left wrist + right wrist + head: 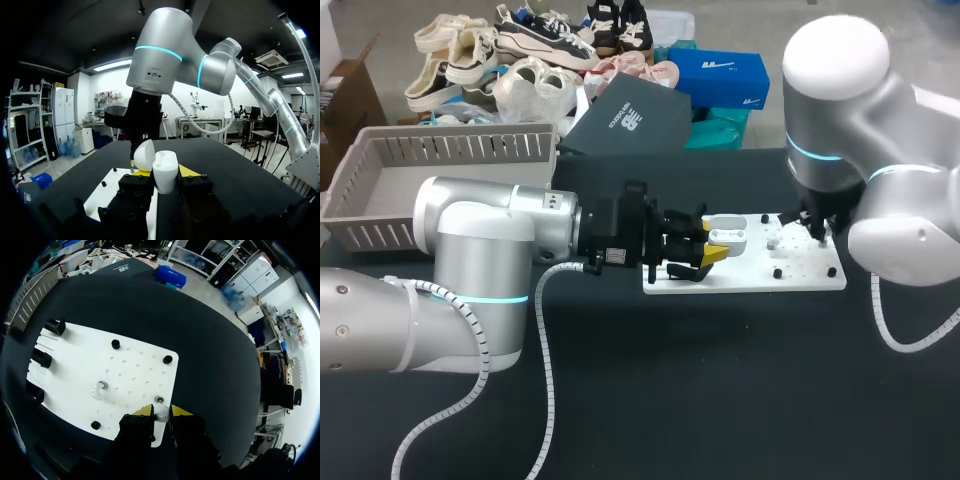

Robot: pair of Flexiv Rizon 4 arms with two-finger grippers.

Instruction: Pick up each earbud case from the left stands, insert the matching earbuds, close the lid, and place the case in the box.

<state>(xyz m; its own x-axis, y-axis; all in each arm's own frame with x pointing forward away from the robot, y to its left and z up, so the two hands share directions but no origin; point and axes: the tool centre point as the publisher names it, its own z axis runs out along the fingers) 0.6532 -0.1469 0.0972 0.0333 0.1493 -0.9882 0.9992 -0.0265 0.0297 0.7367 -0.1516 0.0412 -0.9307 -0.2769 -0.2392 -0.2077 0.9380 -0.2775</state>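
Dealing w/ an earbud case [165,170]: small glossy white plastic, prob v light and stiff but slick, rounded shell, so easy to squirt out of a pinch. Best grabbed across the sides of the lower half, below the hinge, leaving the lid [144,155] free to swing. Pretty much how it's held rn: left gripper [705,252] clamped on the body from both sides, case upright, lid flipped open, over the left end of the white board [75,365]. Reaching in low from the left side, wrist roughly level, fingers pointing across twd the other arm.

Then the earbud [161,409]: tiny, light, smooth, fiddly. Needs a gentle tip pinch, no hard squeeze. Right gripper [161,415] pointing straight down over the board's right end, tips nearly together w/ that little white bud pinched between, afaict. Also spotting a second bud [97,390] sitting on the board nearby. Grey box [460,145] well off to the left, apart from both grippers.
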